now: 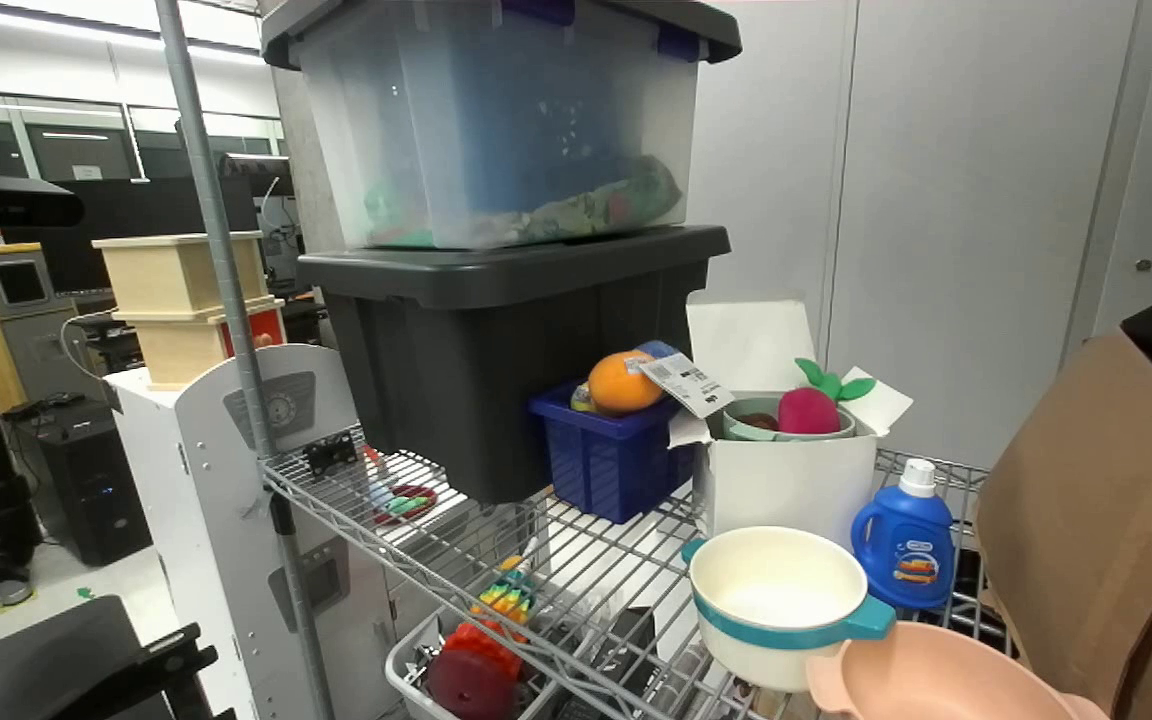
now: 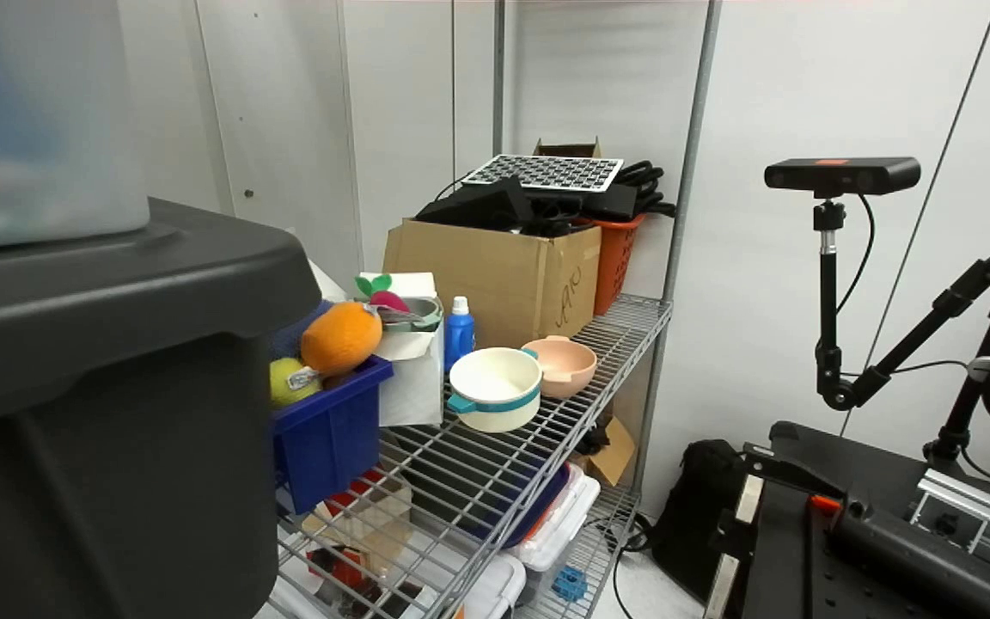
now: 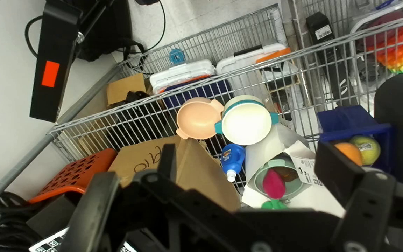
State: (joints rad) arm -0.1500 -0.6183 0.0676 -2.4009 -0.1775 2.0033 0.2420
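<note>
My gripper [image 3: 252, 166] is open, with its dark fingers wide apart and nothing between them. It shows only in the wrist view, above the wire shelf. Beyond the fingers is an open white box [image 1: 781, 485] holding a pale green pot [image 3: 294, 189]. A magenta toy with green leaves [image 3: 274, 183] lies in the pot beside a brown item. A blue bottle with a white cap [image 3: 232, 157] stands beside the box. A cream pot with teal handles [image 3: 247, 124] and a peach bowl [image 3: 198, 120] sit side by side. A blue basket [image 2: 332, 447] holds an orange ball [image 1: 624, 382] and a yellow-green one [image 3: 369, 147].
A black tote [image 1: 506, 370] bears a clear bin [image 1: 496, 130] beside the blue basket. A cardboard box [image 2: 478, 266] and an orange basket [image 2: 620, 258] stand farther along. The shelf has metal posts [image 2: 691, 146]. A camera on a stand [image 2: 839, 176] is beside the shelf.
</note>
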